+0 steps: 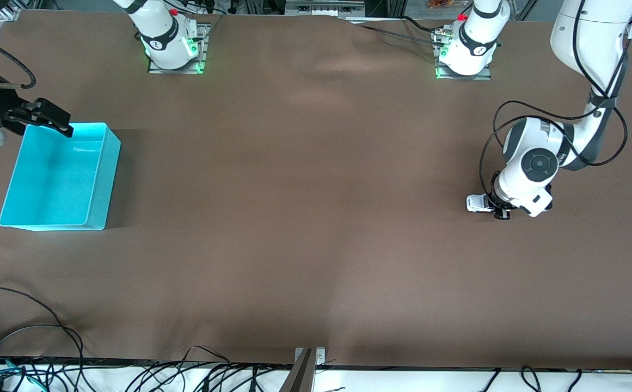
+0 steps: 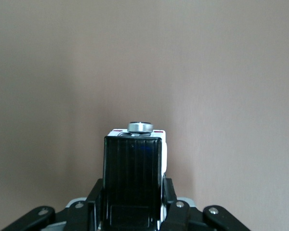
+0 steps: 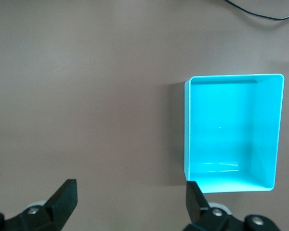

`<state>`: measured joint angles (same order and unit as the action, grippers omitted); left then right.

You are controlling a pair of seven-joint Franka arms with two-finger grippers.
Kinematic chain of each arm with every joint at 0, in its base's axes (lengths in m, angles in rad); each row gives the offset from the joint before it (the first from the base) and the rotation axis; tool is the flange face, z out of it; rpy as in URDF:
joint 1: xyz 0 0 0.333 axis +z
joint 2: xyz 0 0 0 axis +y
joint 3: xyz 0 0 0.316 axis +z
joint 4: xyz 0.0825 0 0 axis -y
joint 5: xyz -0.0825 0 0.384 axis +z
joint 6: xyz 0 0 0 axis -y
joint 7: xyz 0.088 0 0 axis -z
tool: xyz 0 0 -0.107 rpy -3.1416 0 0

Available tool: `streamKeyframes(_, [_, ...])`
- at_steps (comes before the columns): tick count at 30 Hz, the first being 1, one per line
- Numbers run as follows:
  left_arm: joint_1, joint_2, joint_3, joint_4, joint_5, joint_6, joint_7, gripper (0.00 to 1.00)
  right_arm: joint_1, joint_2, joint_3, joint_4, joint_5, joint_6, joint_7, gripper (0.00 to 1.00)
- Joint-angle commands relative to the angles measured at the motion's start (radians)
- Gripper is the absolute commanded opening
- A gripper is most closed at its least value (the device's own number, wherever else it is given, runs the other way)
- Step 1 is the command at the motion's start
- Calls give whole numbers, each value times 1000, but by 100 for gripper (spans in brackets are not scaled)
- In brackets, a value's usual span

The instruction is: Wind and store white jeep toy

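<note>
Brown-covered table, cyan bin toward right arm's end, white jeep toy toward left arm's end

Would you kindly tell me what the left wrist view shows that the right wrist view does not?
Only the left wrist view shows the white jeep toy, its black roof facing the camera and a silver wheel at its end, clamped in the shut left pincer.

Only the right wrist view shows the cyan bin, with nothing visible inside, a black cable at the edge of the view, and the right pincer with its fingers wide open and holding nothing.

Both show the brown table cover.
</note>
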<state>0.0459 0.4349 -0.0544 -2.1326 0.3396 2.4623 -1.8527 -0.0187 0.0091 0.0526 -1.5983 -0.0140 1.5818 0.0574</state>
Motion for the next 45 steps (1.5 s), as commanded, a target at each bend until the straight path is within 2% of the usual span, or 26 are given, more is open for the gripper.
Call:
streamKeyframes(1, [42, 61, -2, 3, 59, 40, 4, 25, -3, 8, 4, 21, -15, -11, -10, 100])
streamKeyframes(5, [46, 61, -1, 5, 59, 40, 4, 33, -3, 8, 4, 21, -17, -11, -10, 100])
streamKeyframes(8, [49, 59, -1, 6, 62, 40, 6, 53, -3, 8, 4, 21, -17, -11, -11, 100])
streamKeyframes(9, [51, 59, -1, 8, 68, 40, 6, 60, -3, 8, 4, 21, -17, -11, -11, 100])
streamKeyframes(12, [61, 50, -1, 13, 91, 40, 15, 100, -3, 8, 4, 21, -17, -11, -11, 100])
streamKeyframes(17, [123, -7, -13, 60, 82, -2, 53, 100, -3, 8, 4, 21, -18, -11, -11, 100])
streamKeyframes(20, [127, -21, -18, 115, 49, -110, 154, 100, -3, 8, 4, 21, -17, -11, -11, 100])
streamKeyframes(24, [129, -74, -15, 157, -56, -195, 278, 100, -3, 8, 4, 21, -17, -11, -11, 100])
streamKeyframes(30, [124, -146, -18, 189, -73, -289, 417, 100, -3, 8, 4, 21, -17, -11, -11, 100])
streamKeyframes(38, [112, -154, -45, 342, -74, -457, 553, 100, -3, 8, 4, 21, -17, -11, -11, 100])
streamKeyframes(45, [117, -162, -87, 440, -73, -499, 788, 100, -3, 8, 4, 21, -17, -11, -11, 100])
